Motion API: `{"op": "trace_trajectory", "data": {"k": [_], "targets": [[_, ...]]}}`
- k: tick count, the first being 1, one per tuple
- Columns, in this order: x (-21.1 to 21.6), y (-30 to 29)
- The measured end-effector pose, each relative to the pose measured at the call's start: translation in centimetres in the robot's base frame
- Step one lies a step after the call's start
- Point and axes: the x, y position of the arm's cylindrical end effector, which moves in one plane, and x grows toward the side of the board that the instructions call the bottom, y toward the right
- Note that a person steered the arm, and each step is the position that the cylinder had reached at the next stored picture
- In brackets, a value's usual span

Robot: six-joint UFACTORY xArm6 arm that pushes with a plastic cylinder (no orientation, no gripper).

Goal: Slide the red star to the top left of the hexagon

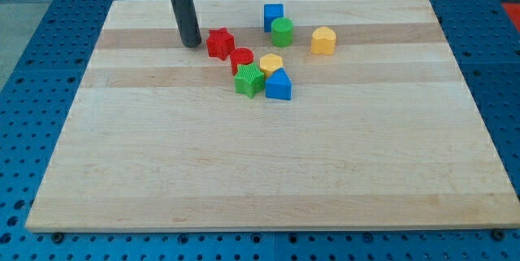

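In the camera view, the wooden board [268, 171] carries a loose cluster of small blocks toward its far side, and the red star [219, 43] sits at the left end of that cluster. My tip [192, 45] rests on the board just to the left of the star, close beside it; they do not touch. There are no jaws here, only the straight rod, and it holds nothing. Just right and nearer of the star lies a red cylinder [241, 58], seemingly touching it, then a green star [249, 80], a yellow hexagon [270, 64] and a blue block [279, 86] packed together. Farther off stand a blue cube [273, 15], a green cylinder [282, 31] and a yellow block [323, 41]. The star looks light, rigid and hard, likely to slide easily on smooth wood, yet its points may make it spin if pushed off-centre. Contact is best made low on a flat flank between two points, aimed through its middle, steering clear of the red cylinder.
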Motion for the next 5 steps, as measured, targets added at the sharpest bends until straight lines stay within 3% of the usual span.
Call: {"op": "trace_trajectory", "data": {"k": [5], "targets": [[-0.6, 6.1]]}}
